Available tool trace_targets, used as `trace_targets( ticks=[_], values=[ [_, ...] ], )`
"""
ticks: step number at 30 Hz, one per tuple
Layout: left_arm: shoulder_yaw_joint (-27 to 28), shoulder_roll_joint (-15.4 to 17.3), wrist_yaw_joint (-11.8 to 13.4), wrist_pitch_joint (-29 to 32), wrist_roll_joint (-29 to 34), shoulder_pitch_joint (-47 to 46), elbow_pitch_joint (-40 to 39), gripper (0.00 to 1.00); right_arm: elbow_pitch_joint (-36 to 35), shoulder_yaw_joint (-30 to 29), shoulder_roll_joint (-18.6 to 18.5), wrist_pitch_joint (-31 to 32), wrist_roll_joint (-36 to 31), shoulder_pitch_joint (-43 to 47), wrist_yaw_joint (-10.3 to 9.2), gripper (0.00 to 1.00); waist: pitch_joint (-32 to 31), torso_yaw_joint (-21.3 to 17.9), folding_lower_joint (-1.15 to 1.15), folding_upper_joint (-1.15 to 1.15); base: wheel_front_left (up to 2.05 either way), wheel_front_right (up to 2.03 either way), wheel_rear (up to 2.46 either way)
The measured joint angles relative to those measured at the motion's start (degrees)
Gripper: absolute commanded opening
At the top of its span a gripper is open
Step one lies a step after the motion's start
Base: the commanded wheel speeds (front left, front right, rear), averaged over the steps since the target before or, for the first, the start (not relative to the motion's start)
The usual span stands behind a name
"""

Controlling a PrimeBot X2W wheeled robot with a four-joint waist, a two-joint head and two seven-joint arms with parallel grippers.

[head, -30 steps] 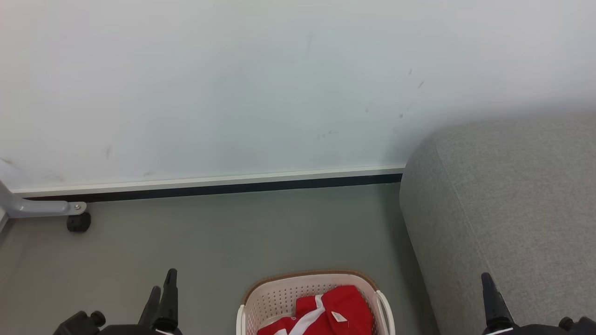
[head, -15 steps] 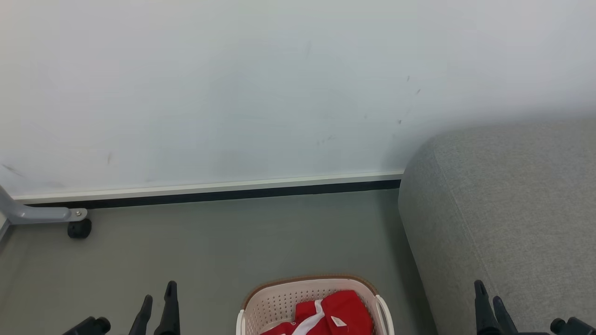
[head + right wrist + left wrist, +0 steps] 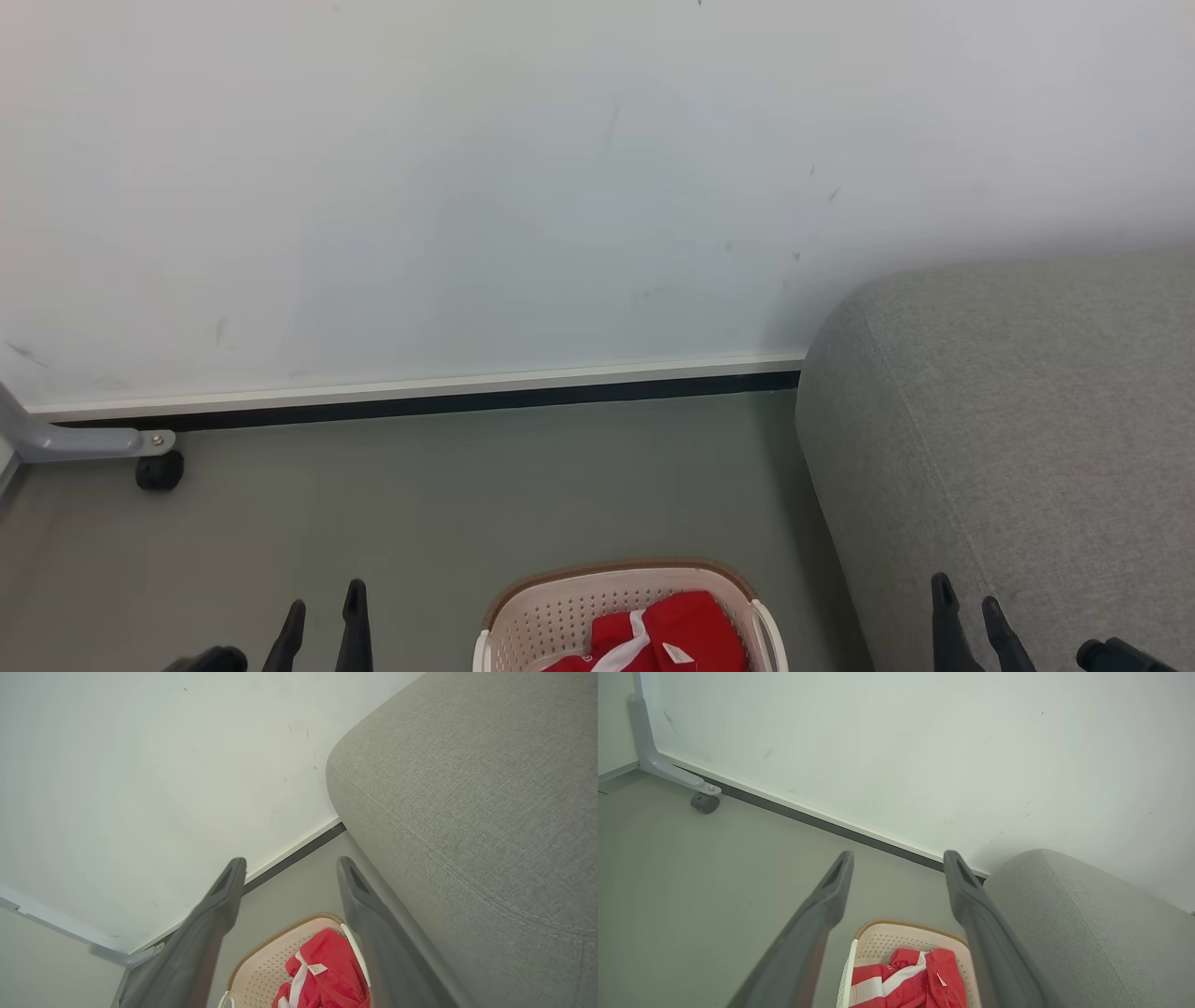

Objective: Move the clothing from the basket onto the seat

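Red clothing (image 3: 658, 637) with white stripes and a small label lies in the cream basket (image 3: 551, 616), which sits on the floor at the bottom centre of the head view. The same clothing (image 3: 910, 982) and basket (image 3: 896, 940) show between the left fingers, and the clothing (image 3: 327, 975) and basket (image 3: 266, 970) between the right ones. The grey seat (image 3: 1018, 429) fills the right side. My left gripper (image 3: 324, 616) is open, left of the basket. My right gripper (image 3: 966, 597) is open over the seat's front edge. Both hold nothing.
A white wall panel (image 3: 467, 187) with a dark base strip stands behind the grey floor (image 3: 420, 504). A grey metal leg with a black caster (image 3: 159, 469) sits at the far left by the wall.
The head view has tilted, so the scene sits lower. Both grippers have sunk toward the bottom edge, and the fingers of each are still wide open.
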Motion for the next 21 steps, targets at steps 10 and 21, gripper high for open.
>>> trace_targets(
  ticks=[10, 21],
  values=[
    [-0.5, 0.1, 1.4, -1.7, 6.9, 0.8, -0.1, 1.00, -0.4, 1.8, -0.4, -1.9, -7.0, 0.8, -1.29, 1.00, -0.7, -0.1, 0.00, 0.00, 0.00, 0.00, 0.00],
    [-1.6, 0.1, 2.7, -4.1, 14.6, 1.9, 0.5, 1.00, -0.5, 4.1, -1.1, -4.2, -15.2, 1.0, -2.60, 1.00, -1.5, -0.2, 0.00, 0.00, 0.00, 0.00, 0.00]
  ],
)
